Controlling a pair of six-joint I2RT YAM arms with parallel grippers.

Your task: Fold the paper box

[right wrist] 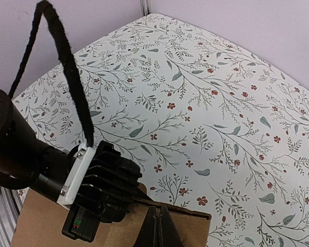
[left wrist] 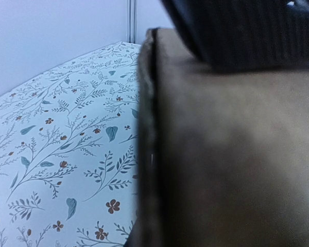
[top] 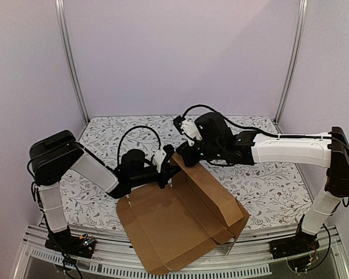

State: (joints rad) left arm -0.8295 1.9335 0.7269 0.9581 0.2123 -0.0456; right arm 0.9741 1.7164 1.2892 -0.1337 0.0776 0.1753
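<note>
The left gripper (top: 162, 158) is clamped on the raised flap (right wrist: 188, 229) of the paper box (top: 168, 224). The right gripper (right wrist: 157, 226) has its jaws together at that flap's top edge. The box lies mid-width on the table (top: 267, 192), one corner over the near edge. If the arms pull unevenly, I'd expect the flap to tear or the sheet to slide off.

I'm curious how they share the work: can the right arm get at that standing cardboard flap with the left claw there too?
Looks like yes. The right claw, shut, sits at the top edge of the raised flap of the paper box, beside the left claw, which leaves that stretch free.
</note>
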